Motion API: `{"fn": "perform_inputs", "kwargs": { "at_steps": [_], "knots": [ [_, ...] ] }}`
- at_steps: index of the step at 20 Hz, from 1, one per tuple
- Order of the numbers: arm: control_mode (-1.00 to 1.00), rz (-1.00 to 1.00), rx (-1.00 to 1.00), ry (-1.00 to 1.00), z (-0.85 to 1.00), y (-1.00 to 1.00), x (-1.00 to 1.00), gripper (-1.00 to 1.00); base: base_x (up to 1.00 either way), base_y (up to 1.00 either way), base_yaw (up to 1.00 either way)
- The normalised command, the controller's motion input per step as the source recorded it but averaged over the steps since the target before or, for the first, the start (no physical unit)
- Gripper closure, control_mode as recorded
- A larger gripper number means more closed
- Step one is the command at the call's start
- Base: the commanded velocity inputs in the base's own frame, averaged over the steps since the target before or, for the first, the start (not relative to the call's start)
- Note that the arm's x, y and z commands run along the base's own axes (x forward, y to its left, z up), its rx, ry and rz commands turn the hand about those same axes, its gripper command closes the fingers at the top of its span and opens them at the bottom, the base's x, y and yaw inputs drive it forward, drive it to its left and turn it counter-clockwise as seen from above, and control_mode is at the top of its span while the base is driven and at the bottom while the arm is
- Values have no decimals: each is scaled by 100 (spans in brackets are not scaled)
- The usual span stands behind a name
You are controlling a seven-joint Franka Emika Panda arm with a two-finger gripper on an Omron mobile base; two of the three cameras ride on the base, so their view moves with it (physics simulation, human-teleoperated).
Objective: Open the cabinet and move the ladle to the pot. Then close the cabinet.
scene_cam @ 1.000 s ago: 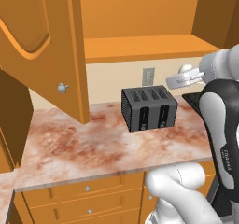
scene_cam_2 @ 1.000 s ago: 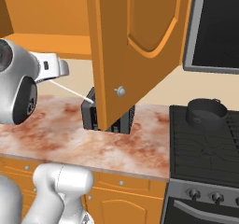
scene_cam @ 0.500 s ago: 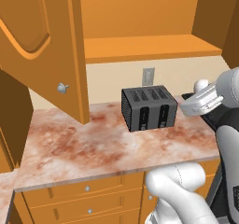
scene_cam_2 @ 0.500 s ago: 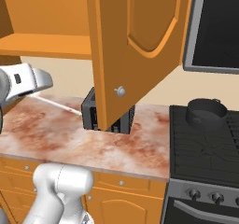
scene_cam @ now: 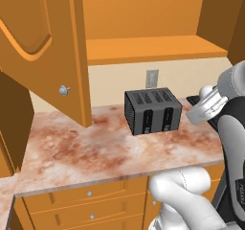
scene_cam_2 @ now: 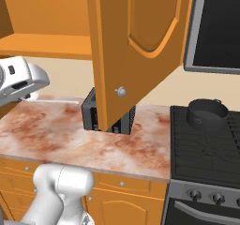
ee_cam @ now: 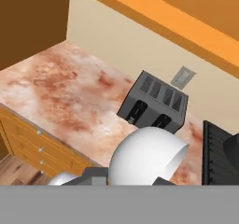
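though partly cropped, ladle (ee_cam: 148, 155) bowl pale, rounded

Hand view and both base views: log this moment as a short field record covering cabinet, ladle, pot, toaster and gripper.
cabinet: both doors open
ladle: bowl close before the hand camera, held in the gripper
gripper: shut on the ladle
pot: on the stove, nothing in it visible
toaster: on the counter, below the open cabinet

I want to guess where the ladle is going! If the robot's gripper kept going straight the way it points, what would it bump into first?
Probably the black toaster. In the hand view, the gripper, shut on the ladle, looks down toward the toaster on the marbled counter. Depth is hard to judge, so it might reach the counter just in front instead.
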Motion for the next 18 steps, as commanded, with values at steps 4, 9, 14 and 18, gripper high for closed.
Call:
{"fn": "perform_inputs", "kwargs": {
  "at_steps": [4, 9, 14, 18],
  "knots": [
    [-100, 4, -4, 12, -1, 0, 0, 100, 0, 0, 0],
    [-100, 2, -1, 6, -8, 0, -4, 100, 0, 0, 0],
    [100, 1, 0, 0, -14, -1, -46, 100, -20, 0, 0],
    [100, 0, 0, 0, 0, 0, 0, 100, -100, 0, 0]
  ]
}}
